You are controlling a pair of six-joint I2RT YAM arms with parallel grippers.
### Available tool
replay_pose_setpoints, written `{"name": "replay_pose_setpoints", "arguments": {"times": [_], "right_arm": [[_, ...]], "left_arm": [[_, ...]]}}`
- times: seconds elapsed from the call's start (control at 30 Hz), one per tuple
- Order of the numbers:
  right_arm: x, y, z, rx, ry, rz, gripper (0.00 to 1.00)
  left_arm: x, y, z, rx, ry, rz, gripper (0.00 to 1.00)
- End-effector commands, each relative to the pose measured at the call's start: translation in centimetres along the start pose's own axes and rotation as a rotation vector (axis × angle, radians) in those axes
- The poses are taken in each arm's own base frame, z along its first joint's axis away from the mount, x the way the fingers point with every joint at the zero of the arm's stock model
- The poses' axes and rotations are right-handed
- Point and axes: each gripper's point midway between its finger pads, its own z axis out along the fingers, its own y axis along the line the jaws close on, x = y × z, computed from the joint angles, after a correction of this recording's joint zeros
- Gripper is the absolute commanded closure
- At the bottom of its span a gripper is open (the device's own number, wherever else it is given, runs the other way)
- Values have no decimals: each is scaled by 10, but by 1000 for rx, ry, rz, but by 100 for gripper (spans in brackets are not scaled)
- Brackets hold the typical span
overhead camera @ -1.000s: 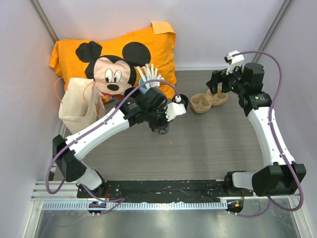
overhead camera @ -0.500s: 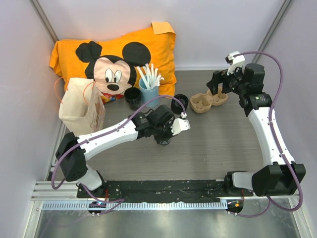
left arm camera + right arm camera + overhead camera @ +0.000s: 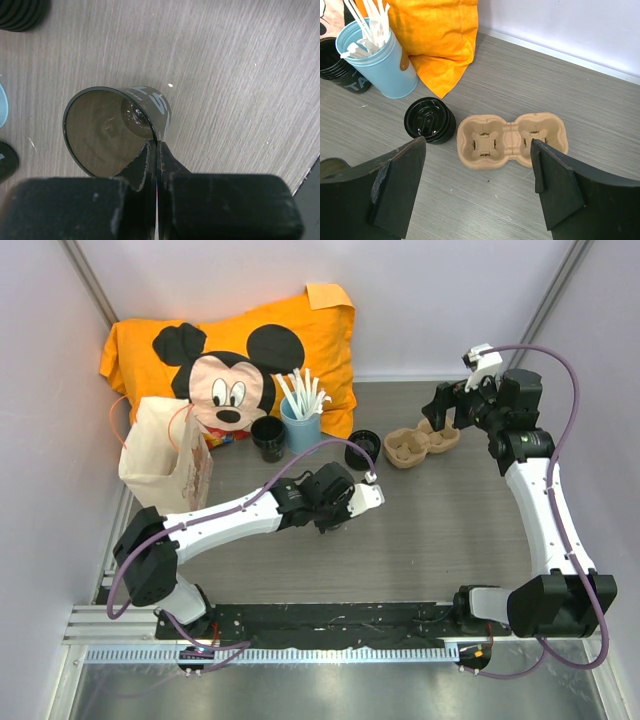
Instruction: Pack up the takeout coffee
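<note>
My left gripper [image 3: 327,517] is shut on the rim of a dark translucent cup [image 3: 115,127], one finger inside and one outside. The cup is open-topped with no lid on it, carries white lettering, and is upright at the middle of the grey table. My right gripper [image 3: 442,408] is open and empty. It hovers over a tan two-hole pulp cup carrier [image 3: 512,140], which also shows in the top view [image 3: 422,443]. A stack of black ridged lids [image 3: 428,120] sits just left of the carrier.
A blue cup of white sticks [image 3: 300,423] and a stack of dark cups [image 3: 268,438] stand at the back. Behind them lies an orange Mickey cushion [image 3: 250,345]. A paper bag [image 3: 160,455] stands at the far left.
My left arm has come down towards the near middle of the table, carrying the dark cup. The right arm has barely shifted.
</note>
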Motion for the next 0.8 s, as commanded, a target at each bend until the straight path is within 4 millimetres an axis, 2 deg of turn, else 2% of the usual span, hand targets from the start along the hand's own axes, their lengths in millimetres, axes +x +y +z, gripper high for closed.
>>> {"name": "replay_pose_setpoints", "arguments": {"times": [0.0, 0.77], "right_arm": [[-20, 5, -8, -11, -76, -18, 10], [-18, 8, -8, -32, -75, -11, 10]], "left_arm": [[-17, 4, 1, -32, -62, -19, 100], [-5, -20, 10, 38, -19, 4, 100]]}}
